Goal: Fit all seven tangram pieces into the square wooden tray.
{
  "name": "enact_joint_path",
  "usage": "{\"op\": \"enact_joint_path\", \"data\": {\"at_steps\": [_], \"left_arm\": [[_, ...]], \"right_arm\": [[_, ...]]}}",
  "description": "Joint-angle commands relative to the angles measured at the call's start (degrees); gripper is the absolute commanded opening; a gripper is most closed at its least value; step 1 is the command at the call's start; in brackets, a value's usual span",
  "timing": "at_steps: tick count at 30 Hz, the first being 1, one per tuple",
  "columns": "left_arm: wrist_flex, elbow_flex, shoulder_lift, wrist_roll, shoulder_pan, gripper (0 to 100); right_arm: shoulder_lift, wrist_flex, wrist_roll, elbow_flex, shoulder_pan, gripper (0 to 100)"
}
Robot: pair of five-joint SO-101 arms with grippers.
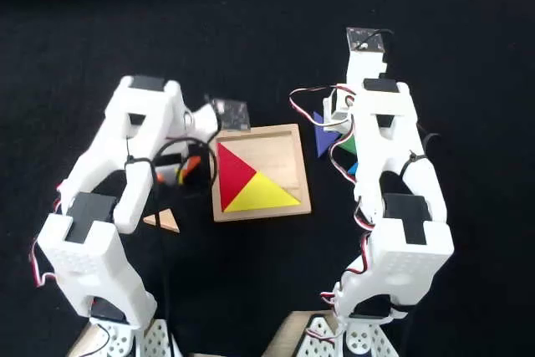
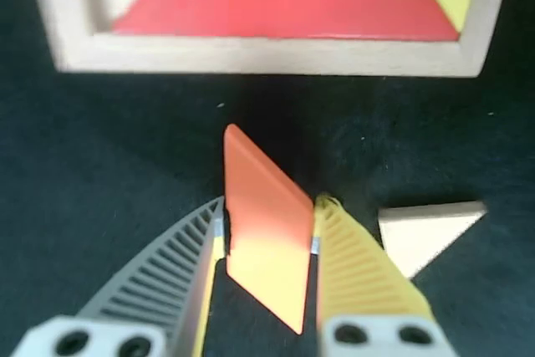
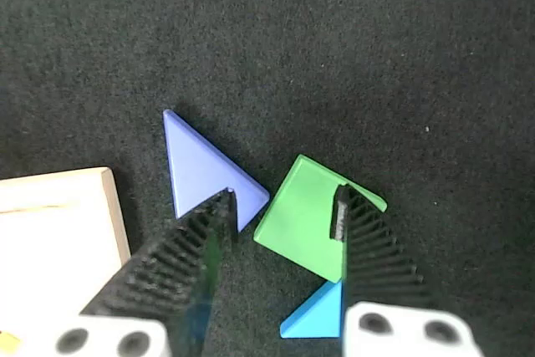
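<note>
Gripping an orange piece (image 2: 266, 232), left fingers (image 2: 359, 269) at the wooden tray's (image 2: 251, 56) nine o'clock, right fingers (image 3: 380, 248) spread above green piece (image 3: 301, 215)

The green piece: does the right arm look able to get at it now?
Probably yes. The right gripper hangs open over the green piece, and nothing lies on it. The blue triangle and the light blue piece lie close beside it, so a finger might nudge them.

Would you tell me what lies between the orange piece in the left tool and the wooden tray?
Bare black cloth separates orange piece and tray, per left wrist view.
</note>
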Motion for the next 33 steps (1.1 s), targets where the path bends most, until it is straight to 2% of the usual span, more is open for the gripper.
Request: {"op": "enact_joint_path", "data": {"at_steps": [1, 6, 11, 16, 22, 26, 30, 33], "left_arm": [[6.5, -9.9, -1.0, 10.0, 4.0, 6], [12.1, -18.2, -1.0, 27.5, 11.1, 6], [11.6, -22.8, -0.6, 52.7, 17.6, 6], [0.9, -18.7, -0.4, 78.7, 25.5, 6], [-16.6, -11.6, -0.3, 99.6, 28.5, 6], [-23.4, -7.5, -0.3, 107.9, 27.6, 6], [-24.7, -5.1, -0.3, 109.4, 27.6, 5], [-25.1, -3.2, -0.2, 114.1, 27.7, 6]], "right_arm": [[-1.2, -0.9, 0.4, -0.9, 0.7, 18.7], [-1.3, -0.8, 0.4, -1.1, 2.1, 18.7], [-1.3, -0.6, -0.1, -2.8, 5.7, 18.7], [-1.3, -0.8, -0.1, -3.7, 8.7, 18.7], [-0.8, -0.7, -0.7, -5.0, 13.5, 18.7], [-1.0, -0.8, -2.4, -5.0, 14.8, 18.7], [-0.8, -1.0, -2.2, -5.1, 14.5, 18.7], [-0.8, -1.0, -2.1, -5.1, 14.4, 18.7]]}}
